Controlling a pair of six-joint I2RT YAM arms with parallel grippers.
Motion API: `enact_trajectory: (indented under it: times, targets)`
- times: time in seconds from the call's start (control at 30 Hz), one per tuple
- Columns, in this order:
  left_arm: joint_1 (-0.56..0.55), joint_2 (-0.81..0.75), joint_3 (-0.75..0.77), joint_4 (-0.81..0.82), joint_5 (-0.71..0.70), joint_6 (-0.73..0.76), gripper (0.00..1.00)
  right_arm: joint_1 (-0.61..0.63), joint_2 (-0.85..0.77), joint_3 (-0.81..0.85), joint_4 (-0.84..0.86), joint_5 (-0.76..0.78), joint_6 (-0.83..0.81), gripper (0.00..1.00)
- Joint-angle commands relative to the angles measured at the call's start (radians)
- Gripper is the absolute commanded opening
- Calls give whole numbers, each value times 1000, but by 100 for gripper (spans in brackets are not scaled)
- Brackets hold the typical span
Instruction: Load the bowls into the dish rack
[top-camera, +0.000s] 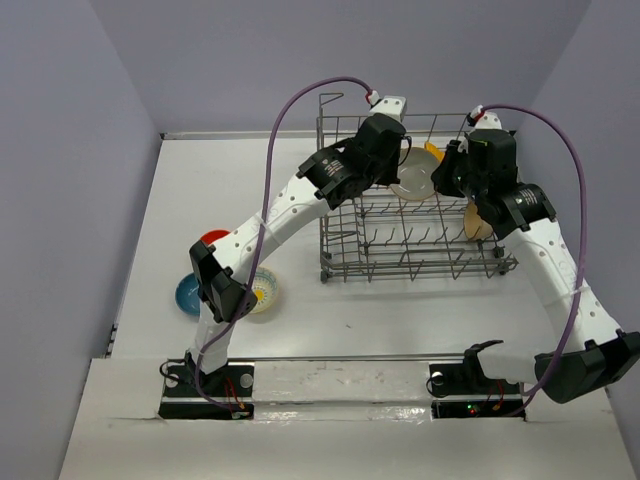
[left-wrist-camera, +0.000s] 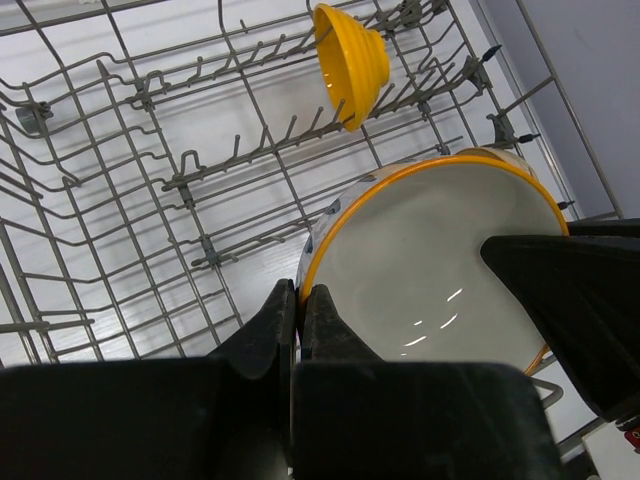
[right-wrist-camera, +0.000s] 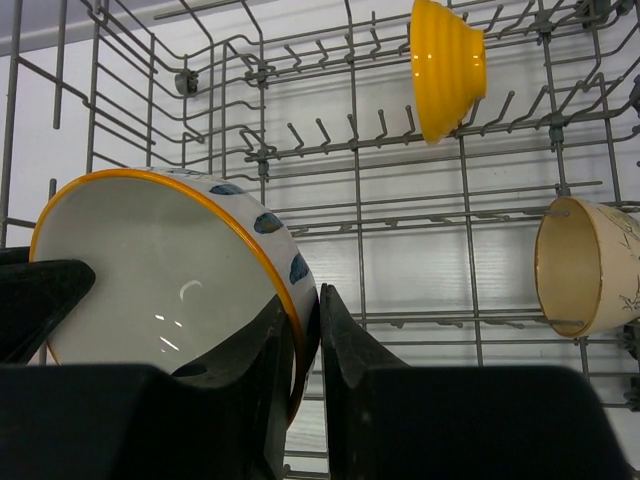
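Pinching the orange-rimmed bowl (left-wrist-camera: 430, 260) from both sides: left gripper (left-wrist-camera: 300, 295) clamped on one rim edge; right gripper (right-wrist-camera: 308, 300) nipped onto the opposite edge (looks seated); bowl hangs tilted over the dish rack (top-camera: 400, 262), between both wrists.

Dish rack (top-camera: 410, 235): grey wire, standing on a white table (top-camera: 400, 320).

Over the rack is the orange-rimmed bowl (right-wrist-camera: 170, 270): glossy white inside, a thin orange line round the rim, blue leaf-shaped dabs on a white outside.

In the rack:
- yellow bowl (right-wrist-camera: 447, 65), plain, ribbed in rings
- cream bowl (right-wrist-camera: 580, 265), faint dark sprigs outside

Left of the rack:
- red bowl (top-camera: 213, 239)
- blue bowl (top-camera: 187, 294)
- flowered bowl (top-camera: 270, 290), white with yellow inside

My left gripper (left-wrist-camera: 298, 310) and right gripper (right-wrist-camera: 308, 330): black.
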Motion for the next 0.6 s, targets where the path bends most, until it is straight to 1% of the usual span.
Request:
enact_trajectory:
  times: [0.0, 0.03, 0.1, 0.13, 0.17, 0.2, 0.37, 0.43, 0.53, 0.57]
  targets:
    - [-9, -55, 17, 121, 18, -1, 7, 5, -9, -1, 33, 27, 4, 1]
    - [-9, -59, 10, 126, 20, 2, 17, 5, -15, -1, 35, 28, 4, 1]
    - [-10, -61, 8, 130, 24, 5, 28, 5, -19, 0, 33, 37, -1, 1]
    - [-10, -59, 8, 132, 26, 11, 36, 5, -24, 2, 32, 41, -2, 1]
    - [-10, -59, 8, 137, 27, 13, 41, 5, -25, 5, 27, 48, -7, 1]
    - [-10, -59, 10, 138, 33, 19, 50, 5, -28, 8, 22, 51, -8, 1]
    - [-10, -67, 14, 147, 37, 36, 68, 5, -50, 0, 12, 97, -24, 1]
    - [-10, -82, 16, 138, 15, 42, 71, 5, -55, 2, 7, 129, -33, 1]
    - [-10, -141, -21, 118, -35, 57, 74, 5, -62, 5, -4, 232, -56, 1]
    - [-9, -167, -47, 124, -46, 61, 74, 5, -62, 2, -5, 292, -68, 1]
